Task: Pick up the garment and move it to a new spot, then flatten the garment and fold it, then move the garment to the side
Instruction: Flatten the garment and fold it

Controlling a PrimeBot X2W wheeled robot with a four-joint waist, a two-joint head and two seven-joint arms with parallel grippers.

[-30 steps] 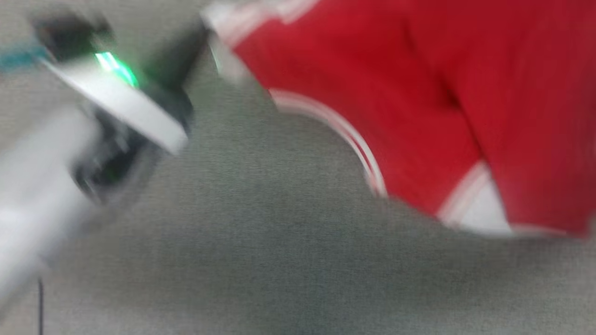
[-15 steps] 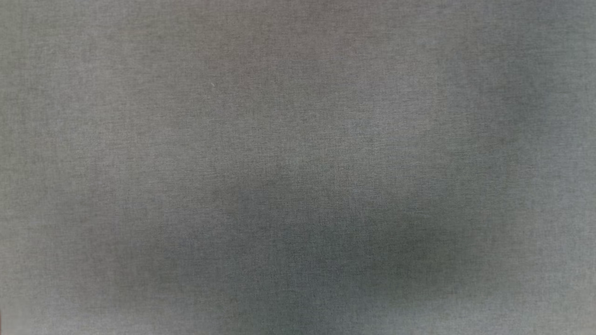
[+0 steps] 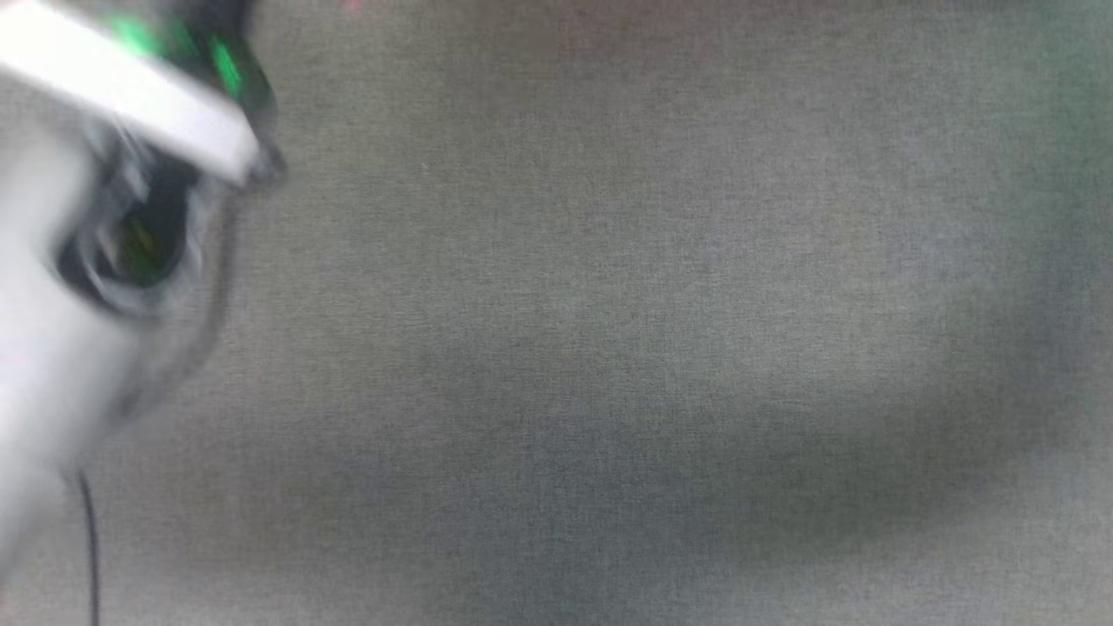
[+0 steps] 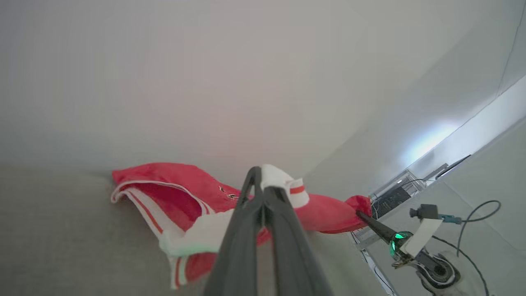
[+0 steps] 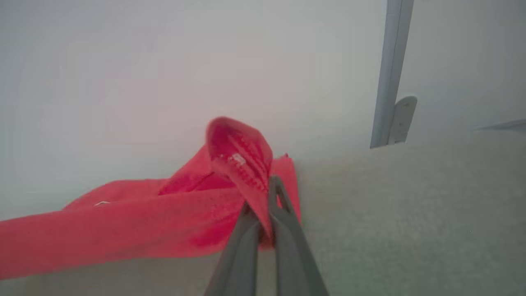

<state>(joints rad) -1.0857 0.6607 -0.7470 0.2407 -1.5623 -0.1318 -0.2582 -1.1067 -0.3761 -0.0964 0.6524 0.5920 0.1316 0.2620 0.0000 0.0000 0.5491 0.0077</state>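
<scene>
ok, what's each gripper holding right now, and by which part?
Both hold the garment. The left gripper is shut on a white sleeve by its striped cuff; the right gripper pinches a bunched red fold, which part unclear.

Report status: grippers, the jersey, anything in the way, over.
Left gripper shut on garment, white sleeve trim. Right gripper shut on garment, red edge. Garment strung between them above grey surface. Nothing seen blocking.
</scene>
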